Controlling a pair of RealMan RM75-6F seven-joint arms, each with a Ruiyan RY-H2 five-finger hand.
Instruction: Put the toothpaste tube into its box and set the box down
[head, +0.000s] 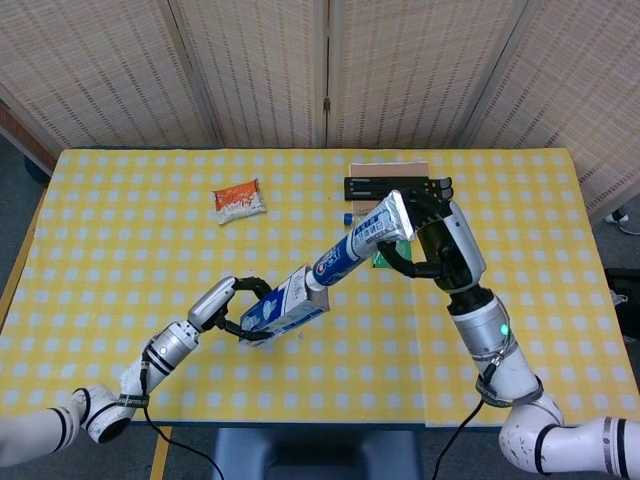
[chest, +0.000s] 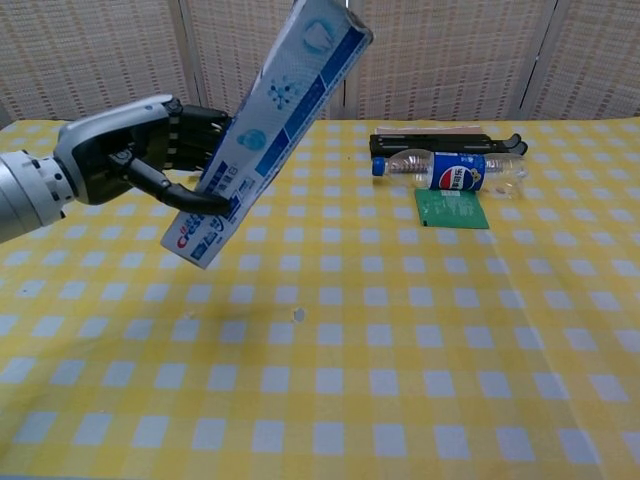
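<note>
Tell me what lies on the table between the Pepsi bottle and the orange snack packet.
Nothing: in the head view the checked cloth is bare between the orange snack packet and the Pepsi bottle, which the raised toothpaste tube mostly hides.

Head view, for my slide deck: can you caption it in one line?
Left hand holds the toothpaste box tilted up as the right hand brings the tube to its open end.

Raised above the yellow checked surface (head: 120, 220), near its front middle: blue-and-white cardboard toothpaste box (head: 283, 306) in the left hand (head: 222, 303). Entering the box's open end from upper right: blue toothpaste tube (head: 362, 240), gripped by the right hand (head: 440, 240). Far left-centre on the surface: orange snack packet (head: 239, 200). Far centre-right: black clamp tool (chest: 445, 143), behind the clear plastic bottle (chest: 450, 170); green card (chest: 452, 209) just before the bottle.
</note>
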